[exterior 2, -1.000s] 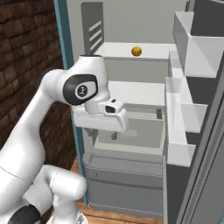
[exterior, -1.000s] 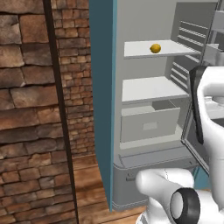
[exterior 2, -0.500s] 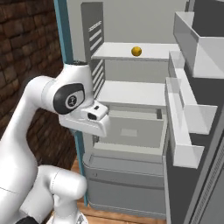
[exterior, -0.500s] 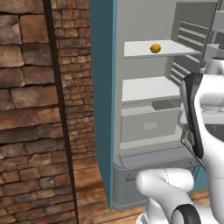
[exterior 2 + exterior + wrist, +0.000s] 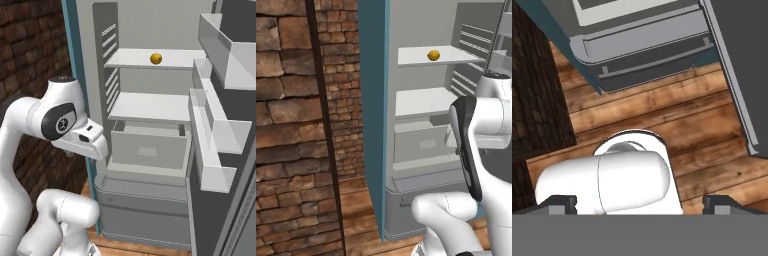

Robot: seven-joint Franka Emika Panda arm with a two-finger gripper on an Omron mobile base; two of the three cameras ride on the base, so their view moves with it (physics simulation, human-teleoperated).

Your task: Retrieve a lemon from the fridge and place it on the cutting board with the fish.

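The fridge (image 5: 150, 210) stands open. The lemon (image 5: 156, 58) sits alone on its top shelf (image 5: 130, 62); the shelf below and the drawer (image 5: 147, 147) hold nothing visible. The fingers (image 5: 639, 205) are spread wide, released, pointing down at the wooden floor (image 5: 662, 105).
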